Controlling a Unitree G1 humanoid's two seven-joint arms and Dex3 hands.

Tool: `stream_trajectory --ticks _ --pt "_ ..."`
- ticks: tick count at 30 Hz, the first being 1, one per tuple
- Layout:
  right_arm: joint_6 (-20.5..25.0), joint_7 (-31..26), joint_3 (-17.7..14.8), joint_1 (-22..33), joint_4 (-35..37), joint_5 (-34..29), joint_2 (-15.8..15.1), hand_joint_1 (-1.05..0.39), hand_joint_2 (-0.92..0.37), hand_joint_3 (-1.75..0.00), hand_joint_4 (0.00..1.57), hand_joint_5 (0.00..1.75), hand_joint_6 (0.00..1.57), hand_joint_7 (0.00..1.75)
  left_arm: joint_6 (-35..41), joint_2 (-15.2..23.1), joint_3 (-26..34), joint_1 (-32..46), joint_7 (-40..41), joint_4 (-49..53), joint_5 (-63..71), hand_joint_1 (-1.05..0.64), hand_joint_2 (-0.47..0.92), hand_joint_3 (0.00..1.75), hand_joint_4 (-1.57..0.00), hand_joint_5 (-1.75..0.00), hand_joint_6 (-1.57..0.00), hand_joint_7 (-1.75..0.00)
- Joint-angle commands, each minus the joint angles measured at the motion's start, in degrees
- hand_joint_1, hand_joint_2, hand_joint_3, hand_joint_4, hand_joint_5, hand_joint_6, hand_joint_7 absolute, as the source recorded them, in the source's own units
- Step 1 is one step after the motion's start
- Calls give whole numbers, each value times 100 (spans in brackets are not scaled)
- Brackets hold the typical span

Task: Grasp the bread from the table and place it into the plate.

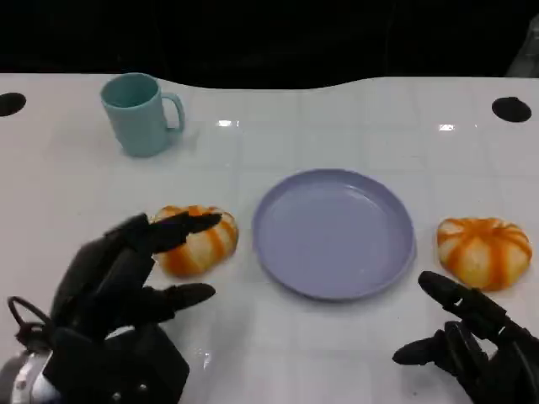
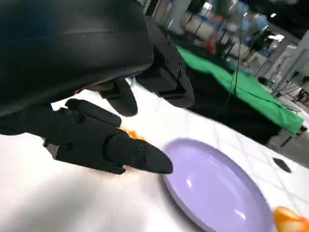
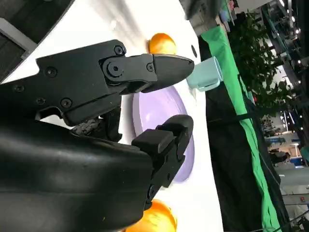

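- Bread: two orange-striped buns lie on the white worktop (image 1: 337, 353), one on each side of the lavender plate (image 1: 334, 232). The left bun (image 1: 198, 240) sits just beside the plate's left rim; the right bun (image 1: 484, 251) sits near its right rim. Neither is in the plate.
- Left hand (image 1: 126, 286): released, fingers spread and holding nothing. In the head view its upper fingertips overlap the left bun's near edge; contact cannot be judged there.
- Left wrist view: the left hand (image 2: 96, 121) hangs above the worktop, and a sliver of orange bun (image 2: 131, 135) peeks out behind one finger, with the plate (image 2: 217, 188) close beyond.
- Right hand (image 1: 472, 337): released, fingers apart, low on the worktop just short of the right bun, not touching it.
- Right wrist view: the right hand (image 3: 145, 116) is seen with the plate (image 3: 161, 108) between its fingers, one bun (image 3: 154, 220) near the shell, the other bun (image 3: 162, 43) past the plate.
- Teal mug (image 1: 139, 114): upright at the far left of the worktop, handle facing right; the right wrist view also catches the mug (image 3: 205, 75) beyond the fingertips.
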Motion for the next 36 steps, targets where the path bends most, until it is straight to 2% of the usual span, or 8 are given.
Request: stream_trajectory --ticks 1,2,4,8,15,21,29,36 --pt "-4 -32 -31 15 -74 5 -68 -76 -92 -29 79 101 106 18 -40 374 -143 -222 34 75 445 -45 86 0 -24 -64 -51 -5" --pt "10 -19 -35 14 -76 31 -65 -76 -92 -29 79 101 106 18 101 601 -242 -395 -156 -3 797 -45 82 0 -10 -48 -37 -2" --pt "7 16 -40 7 -64 61 -66 -75 -92 -29 78 101 105 18 304 863 -391 -618 -365 -90 1273 -46 77 0 -2 -32 -27 -1" --pt "5 -6 -39 19 -69 44 -59 -75 -92 -29 78 101 106 18 639 1003 -691 -933 -488 -40 1847 -46 72 0 0 -23 -22 0" --pt "12 20 -27 25 -96 39 -80 -75 -92 -30 78 101 105 18 1195 1054 -1009 -1242 -1025 -63 2086 -41 73 0 0 -15 -16 0" --pt "-36 114 -47 32 -63 75 -90 -75 -92 -31 77 102 104 17 1825 650 -1605 -2130 -1271 1211 2346 -37 76 1 0 -10 -12 0" --pt "5 50 -24 129 -204 51 -46 -74 -92 -30 77 102 105 18 2083 216 -2018 -3060 -932 3022 2206 -31 75 0 -4 -9 -15 -1" --pt "-74 62 4 183 -243 -2 -56 -73 -92 -31 76 102 104 17 1742 -221 -2228 -3990 -312 5196 1879 -58 77 1 -9 -9 -19 -1"
